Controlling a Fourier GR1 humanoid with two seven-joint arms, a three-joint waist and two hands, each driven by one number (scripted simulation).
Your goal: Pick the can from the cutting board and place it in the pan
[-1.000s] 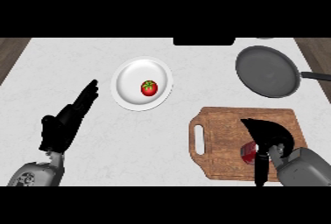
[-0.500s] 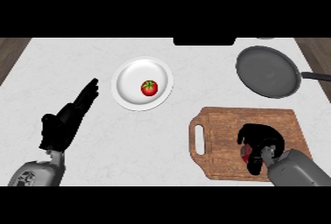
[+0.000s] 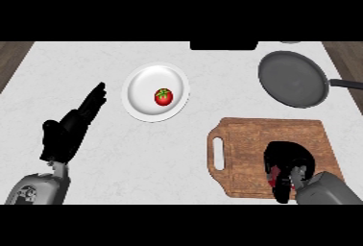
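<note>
A wooden cutting board (image 3: 255, 139) lies at the lower right of the counter. My right hand (image 3: 289, 161) rests on its near part with the fingers curled round a red can (image 3: 272, 176), of which only a thin red strip shows at the hand's left side. The dark grey pan (image 3: 292, 78) sits at the upper right, its handle pointing right. At the left, my left hand (image 3: 71, 127) is held open with straight fingers pointing up and to the right, holding nothing.
A white plate (image 3: 145, 81) with a red tomato (image 3: 163, 96) on it stands left of the pan. A dark object (image 3: 223, 45) lies at the counter's far edge. Brown wood shows beyond both upper corners of the counter.
My right hand has closed down over the can, its fingers curling tighter and hiding more of it. The left hand has hardly moved.
</note>
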